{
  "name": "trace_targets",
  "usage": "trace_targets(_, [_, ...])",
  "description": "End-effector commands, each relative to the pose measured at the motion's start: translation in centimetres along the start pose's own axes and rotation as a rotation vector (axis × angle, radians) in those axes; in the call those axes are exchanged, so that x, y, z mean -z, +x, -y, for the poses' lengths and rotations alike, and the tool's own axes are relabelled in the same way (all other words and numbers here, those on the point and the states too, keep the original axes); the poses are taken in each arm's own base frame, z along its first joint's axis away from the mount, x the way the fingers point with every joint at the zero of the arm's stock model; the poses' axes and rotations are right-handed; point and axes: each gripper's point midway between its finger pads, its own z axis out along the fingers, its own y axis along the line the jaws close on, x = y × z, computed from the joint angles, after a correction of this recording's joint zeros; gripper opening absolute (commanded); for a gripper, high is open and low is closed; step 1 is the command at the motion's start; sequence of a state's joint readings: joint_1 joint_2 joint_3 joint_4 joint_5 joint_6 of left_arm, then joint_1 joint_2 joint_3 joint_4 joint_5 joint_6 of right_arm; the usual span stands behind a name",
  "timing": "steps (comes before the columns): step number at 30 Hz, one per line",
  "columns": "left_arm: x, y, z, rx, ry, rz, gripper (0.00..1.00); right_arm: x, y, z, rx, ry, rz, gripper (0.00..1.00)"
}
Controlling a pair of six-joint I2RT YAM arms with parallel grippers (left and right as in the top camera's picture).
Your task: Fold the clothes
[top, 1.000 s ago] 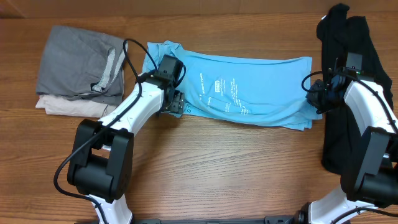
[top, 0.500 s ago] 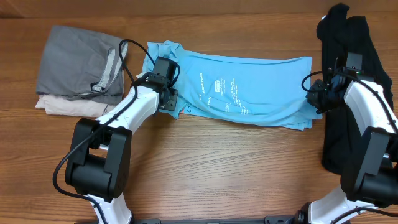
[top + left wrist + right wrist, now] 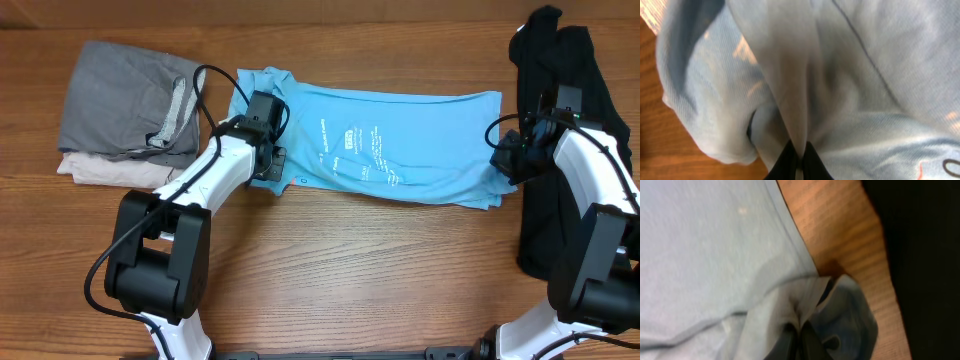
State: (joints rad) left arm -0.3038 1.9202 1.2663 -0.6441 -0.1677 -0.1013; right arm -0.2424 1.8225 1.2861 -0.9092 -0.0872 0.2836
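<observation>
The clothes, a sky-blue T-shirt (image 3: pixel 400 145) with white lettering, lie folded into a long band across the table's middle. My left gripper (image 3: pixel 268 168) sits at the shirt's left front corner, shut on a pinched ridge of blue fabric (image 3: pixel 790 115); the black fingertips (image 3: pixel 811 162) meet around it. My right gripper (image 3: pixel 503 160) is at the shirt's right end, shut on a bunched fold of the blue fabric (image 3: pixel 790 305) beside bare wood. Both fingertip pairs are visible on top of the cloth in the overhead view.
A stack of folded grey and beige garments (image 3: pixel 125 105) lies at the back left. A long black garment (image 3: pixel 560 130) runs along the right edge under the right arm. Bare wooden tabletop (image 3: pixel 380 270) fills the front.
My left gripper has slid a little left onto the shirt's left corner and shut on the fabric. The right gripper has tightened on the shirt's right end without moving.
</observation>
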Motion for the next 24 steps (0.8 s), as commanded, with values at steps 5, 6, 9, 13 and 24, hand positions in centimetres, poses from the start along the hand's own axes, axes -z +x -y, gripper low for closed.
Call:
trace_targets(5, [12.8,-4.6,-2.8,0.153,0.012,0.13,0.04,6.6,0.6,-1.1,-0.001,-0.049,0.005,0.04])
trace_targets(6, [14.4,-4.3,-3.0,0.164,0.016,0.127,0.04,7.2,1.1,-1.0,-0.002,-0.046,-0.003,0.04])
trace_targets(9, [16.3,-2.9,-3.4,0.186,0.015,0.104,0.04,8.9,2.9,-0.6,-0.006,-0.037,-0.028,0.04])
trace_targets(13, [17.8,0.0,-3.2,0.191,0.043,0.022,0.04,11.5,5.8,0.2,-0.012,-0.021,-0.072,0.04])
trace_targets(24, [21.6,3.3,-3.2,0.18,0.075,-0.061,0.04,16.3,9.5,1.0,-0.005,-0.036,-0.028,0.04])
